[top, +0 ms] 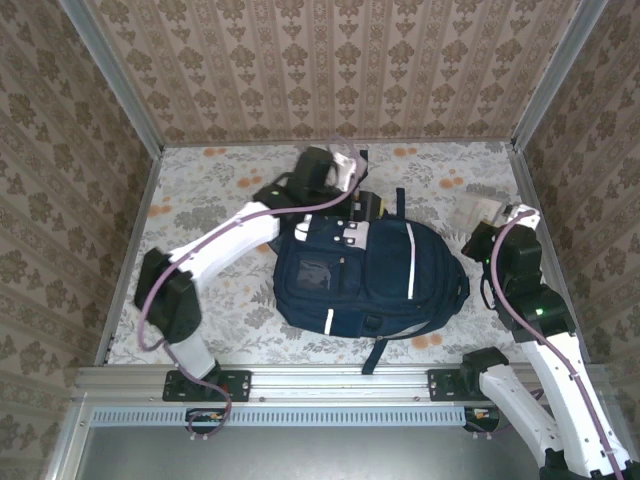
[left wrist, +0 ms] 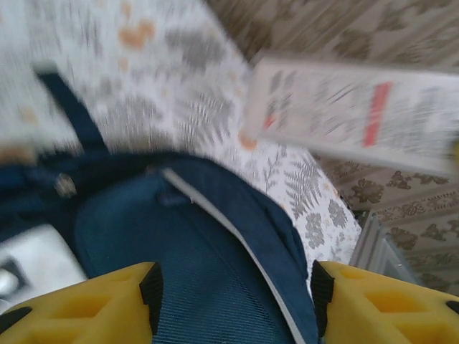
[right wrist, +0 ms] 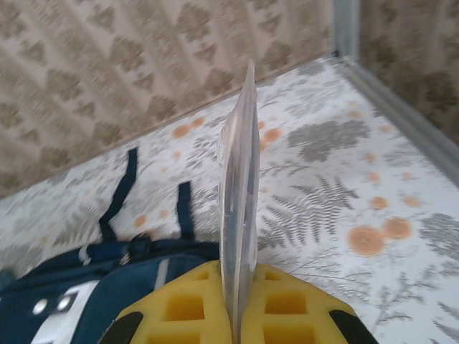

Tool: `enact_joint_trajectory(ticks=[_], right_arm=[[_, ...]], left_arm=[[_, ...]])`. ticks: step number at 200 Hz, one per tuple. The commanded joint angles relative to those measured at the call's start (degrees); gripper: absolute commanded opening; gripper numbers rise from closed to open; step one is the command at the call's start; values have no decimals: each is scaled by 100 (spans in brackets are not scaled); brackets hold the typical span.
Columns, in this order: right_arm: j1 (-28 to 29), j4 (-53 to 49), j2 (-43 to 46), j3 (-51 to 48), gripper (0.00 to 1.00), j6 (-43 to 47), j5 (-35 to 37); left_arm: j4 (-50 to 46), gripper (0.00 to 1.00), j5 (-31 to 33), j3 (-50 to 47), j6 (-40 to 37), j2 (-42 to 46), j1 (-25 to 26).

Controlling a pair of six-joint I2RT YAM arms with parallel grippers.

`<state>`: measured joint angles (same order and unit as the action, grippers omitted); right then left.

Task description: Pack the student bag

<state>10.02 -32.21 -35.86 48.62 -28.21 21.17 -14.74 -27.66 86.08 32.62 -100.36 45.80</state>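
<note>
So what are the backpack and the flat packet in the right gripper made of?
Backpack: matte navy woven fabric, weave visible up close, with shiny white stripes. Packet: probably thin glossy plastic, its edge pale and translucent; could be coated card.

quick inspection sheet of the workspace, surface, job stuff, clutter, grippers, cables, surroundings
Surface: table under a floral cloth, no spills seen.
Job's things: student bag lies flat mid-table, front pockets up, straps trailing at the far and near ends; thin white packet is to the right of the bag.
Clutter: nothing seen.
Grippers: left gripper open, over the bag's far end; right gripper shut on the thin white packet, which stands edge-on.
Cables: purple cable loops by the left arm's elbow; another runs along the right arm; neither seems caught on the bag.
Surroundings: wallpapered walls on three sides; metal rail at the near edge carries both arm bases.
</note>
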Motion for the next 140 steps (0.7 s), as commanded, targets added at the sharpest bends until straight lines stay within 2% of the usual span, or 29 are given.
enact_joint_trajectory(ticks=[1,15,31,69,140], right_arm=[[-121,-163,114,11,0,-431,825],[-141,-231,114,33,0,-493,933],[-152,-243,145,18,0,-467,915],[-150,-188,280,-76,0,-415,899],[-155,-84,323,-134,0,-349,749]], left_arm=[[-466,61,22,628,1742,-648,351],[-386,61,-196,758,2283,-988,441],[-263,61,-185,776,2494,-1120,550],[-696,61,-97,1091,2722,-1490,749],[-912,58,-5,1437,2886,-1907,1017]])
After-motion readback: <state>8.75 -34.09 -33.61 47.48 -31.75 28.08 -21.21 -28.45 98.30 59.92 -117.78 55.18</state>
